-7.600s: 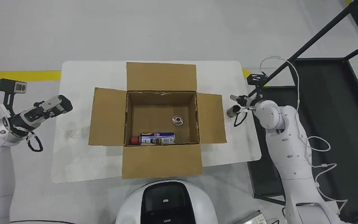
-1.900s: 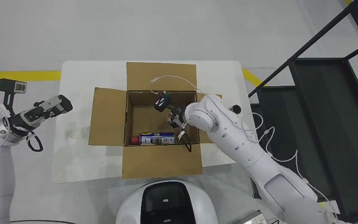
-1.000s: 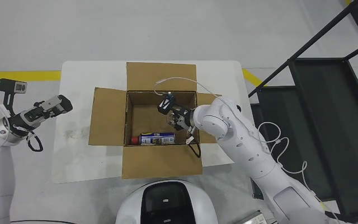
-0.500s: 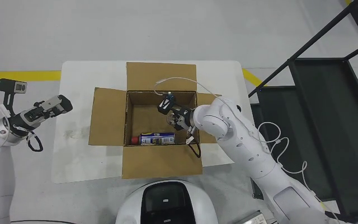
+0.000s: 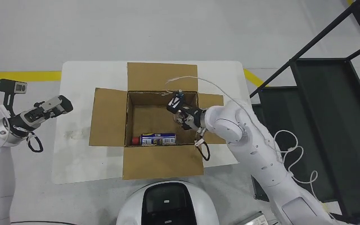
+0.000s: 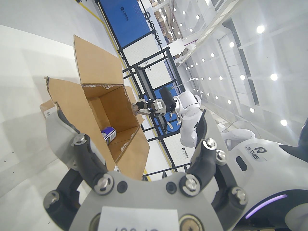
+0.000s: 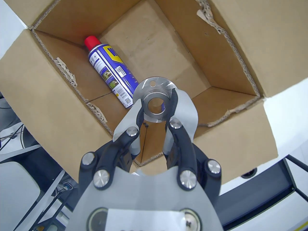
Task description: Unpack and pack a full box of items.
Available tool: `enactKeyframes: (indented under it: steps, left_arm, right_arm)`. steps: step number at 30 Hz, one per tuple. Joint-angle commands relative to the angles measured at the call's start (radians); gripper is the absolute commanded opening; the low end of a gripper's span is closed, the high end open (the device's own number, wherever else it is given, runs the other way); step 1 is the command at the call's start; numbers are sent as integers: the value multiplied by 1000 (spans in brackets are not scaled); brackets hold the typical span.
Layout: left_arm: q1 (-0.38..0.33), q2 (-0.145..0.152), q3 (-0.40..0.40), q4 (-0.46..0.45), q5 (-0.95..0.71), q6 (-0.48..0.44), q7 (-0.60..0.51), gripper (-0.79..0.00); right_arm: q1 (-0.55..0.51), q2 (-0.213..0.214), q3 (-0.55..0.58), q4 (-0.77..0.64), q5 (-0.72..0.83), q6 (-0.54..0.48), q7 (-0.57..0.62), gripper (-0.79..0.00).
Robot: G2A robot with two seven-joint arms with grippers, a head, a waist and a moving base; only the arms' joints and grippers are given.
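Note:
An open cardboard box (image 5: 109, 117) stands on the white table with its flaps spread. A blue spray can (image 5: 158, 139) with a red cap lies on the box floor along the near wall, also clear in the right wrist view (image 7: 109, 69). My right gripper (image 5: 181, 116) hangs over the right part of the box, shut on a round metal flange (image 7: 155, 103) with a centre hole, held above the box floor. My left gripper (image 6: 134, 131) stays off the table's left side, open with nothing between its fingers; its view shows the box (image 6: 93, 102) from the side.
The white table (image 5: 79, 90) has a bare strip left of the box flaps. A dark metal rack (image 5: 315, 84) stands close to the table's right edge. A white cable trails from the right arm over the box's far wall.
The right arm came from the table's right edge into the box, closed on the flange that lay on the box floor, and has now lifted it up. The left arm kept still.

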State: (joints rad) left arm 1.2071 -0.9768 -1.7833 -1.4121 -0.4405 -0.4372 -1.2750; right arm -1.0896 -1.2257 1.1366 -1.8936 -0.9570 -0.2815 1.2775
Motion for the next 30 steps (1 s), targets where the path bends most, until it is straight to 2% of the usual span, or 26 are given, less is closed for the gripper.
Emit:
enactKeyframes:
  steps: [1,8,12,17,22,30]
  left_arm:
    - [0,0,0,0,0,0,0,0]
    - [0,0,0,0,0,0,0,0]
    - [0,0,0,0,0,0,0,0]
    - [0,0,0,0,0,0,0,0]
    - [0,0,0,0,0,0,0,0]
    - [0,0,0,0,0,0,0,0]
  right_arm:
    - [-58,13,72,-53,13,-5,-3,-785]
    - [-304,54,345,-199,59,-34,-39,-785]
    - [-427,66,483,-202,76,-20,-81,-785]
    - [-524,75,587,-170,92,-11,-130,-785]
    - [-538,81,624,-74,91,14,-157,-785]
    - [-453,89,591,114,54,58,-174,-785]
